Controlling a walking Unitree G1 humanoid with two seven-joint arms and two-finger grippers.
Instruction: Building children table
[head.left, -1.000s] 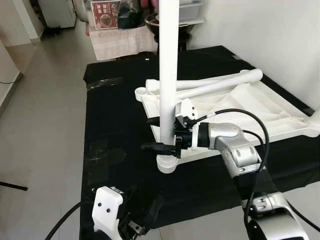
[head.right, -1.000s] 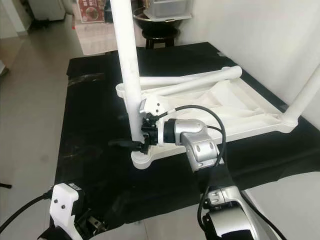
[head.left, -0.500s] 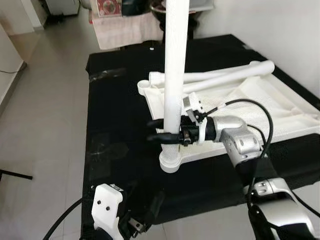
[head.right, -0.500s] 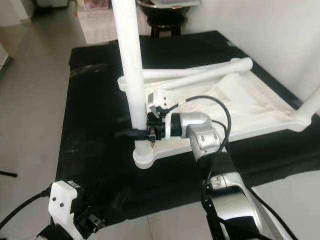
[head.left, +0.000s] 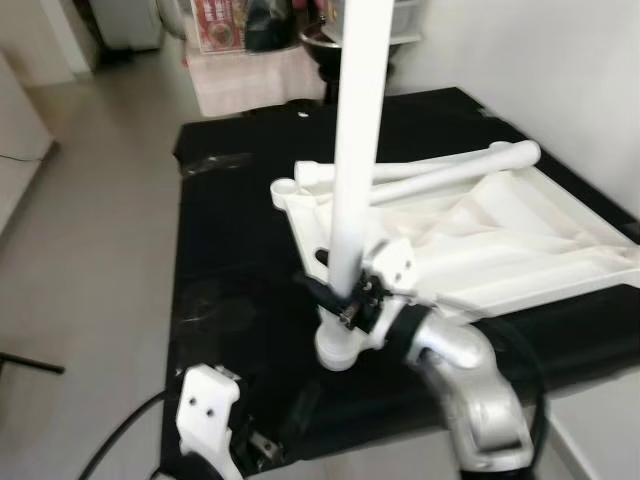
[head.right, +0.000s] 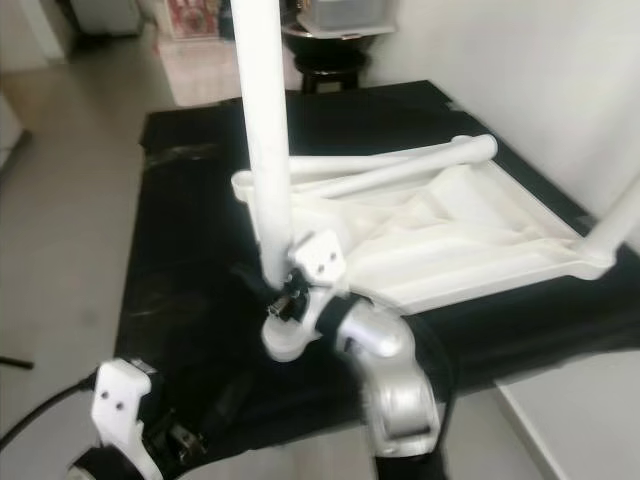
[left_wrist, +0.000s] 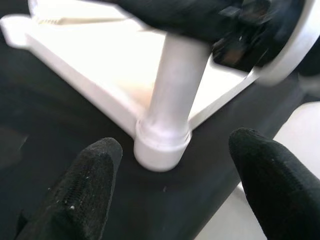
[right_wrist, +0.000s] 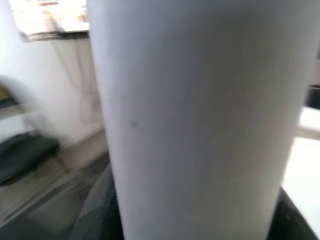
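Note:
A white children's table top (head.left: 520, 250) lies upside down on a black-covered surface (head.left: 230, 230). One white table leg (head.left: 355, 130) stands upright in the corner socket (head.left: 340, 352) nearest me. My right gripper (head.left: 335, 298) is shut on this leg just above the socket, and the leg (right_wrist: 195, 120) looms close in the right wrist view. My left gripper (left_wrist: 172, 165) is open, low at the front edge, its fingers (left_wrist: 90, 175) apart and aimed at the socket (left_wrist: 162, 147). Another leg (head.right: 612, 218) stands at the right corner.
Two loose white legs (head.left: 450, 172) lie across the far side of the table top. Tiled floor (head.left: 90, 200) runs along the left of the black surface. A stool and boxes (head.left: 250, 25) stand at the back by the white wall.
My right arm has swung from the right side down to the front of the leg, its wrist turning around it. The camera view has shifted and blurred a little.

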